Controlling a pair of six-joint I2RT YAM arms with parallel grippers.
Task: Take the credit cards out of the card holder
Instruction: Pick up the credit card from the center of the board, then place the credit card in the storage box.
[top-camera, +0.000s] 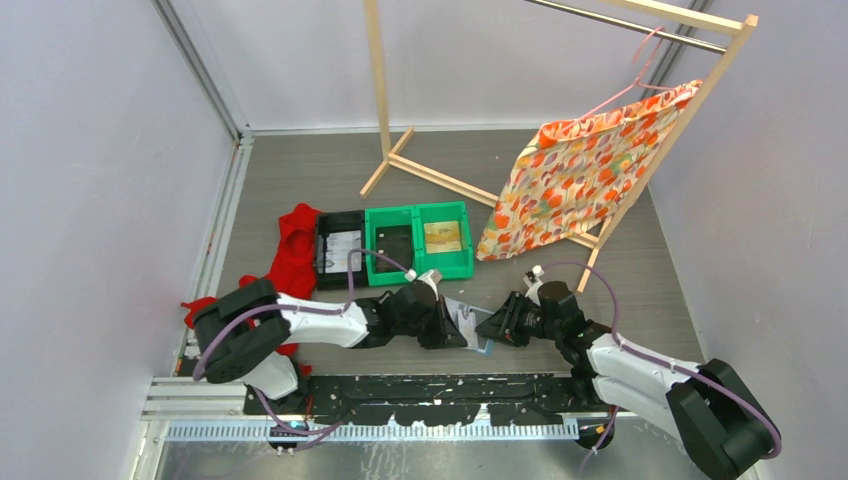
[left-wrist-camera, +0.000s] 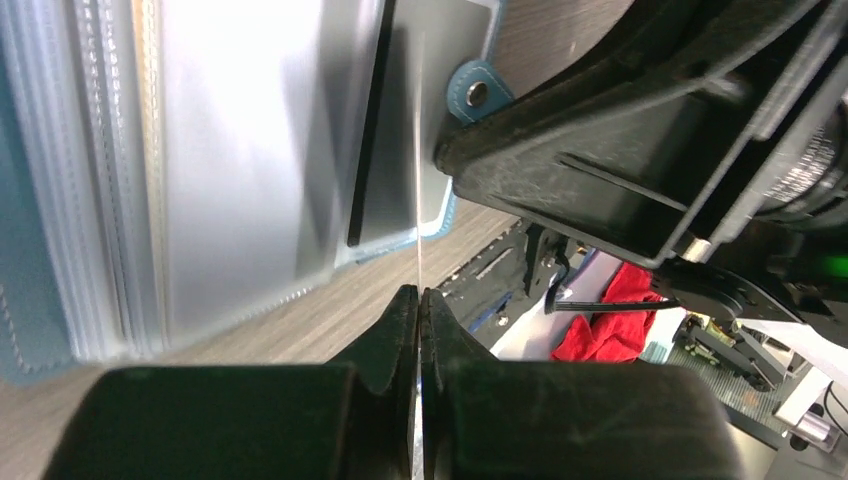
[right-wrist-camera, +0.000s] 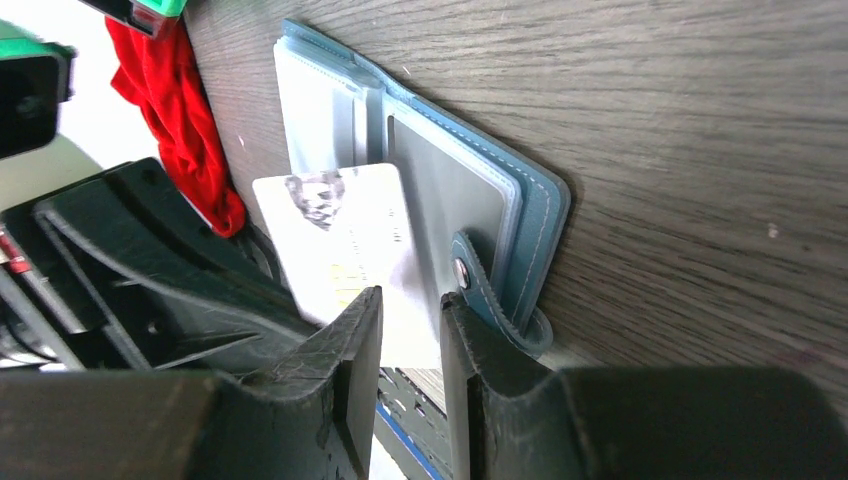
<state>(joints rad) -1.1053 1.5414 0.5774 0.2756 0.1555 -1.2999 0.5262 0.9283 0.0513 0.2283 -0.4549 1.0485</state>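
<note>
As left hand (left-wrist-camera: 420, 297) pinches card (right-wrist-camera: 340, 240), green bins (top-camera: 417, 240) behind.

In the top view, the card holder (top-camera: 472, 328) lies on the counter (top-camera: 300, 180) at lower centre, with my left hand (top-camera: 445, 322) on its left and my right hand (top-camera: 497, 325) on its right. One card (right-wrist-camera: 340, 250) lies across the holder's pockets, its edge pinched in my left hand. A row of three bins (top-camera: 395, 245) sits behind the holder. A cloth (top-camera: 295, 240) lies left of the bins. A rack (top-camera: 380, 80) stands at upper right.
</note>
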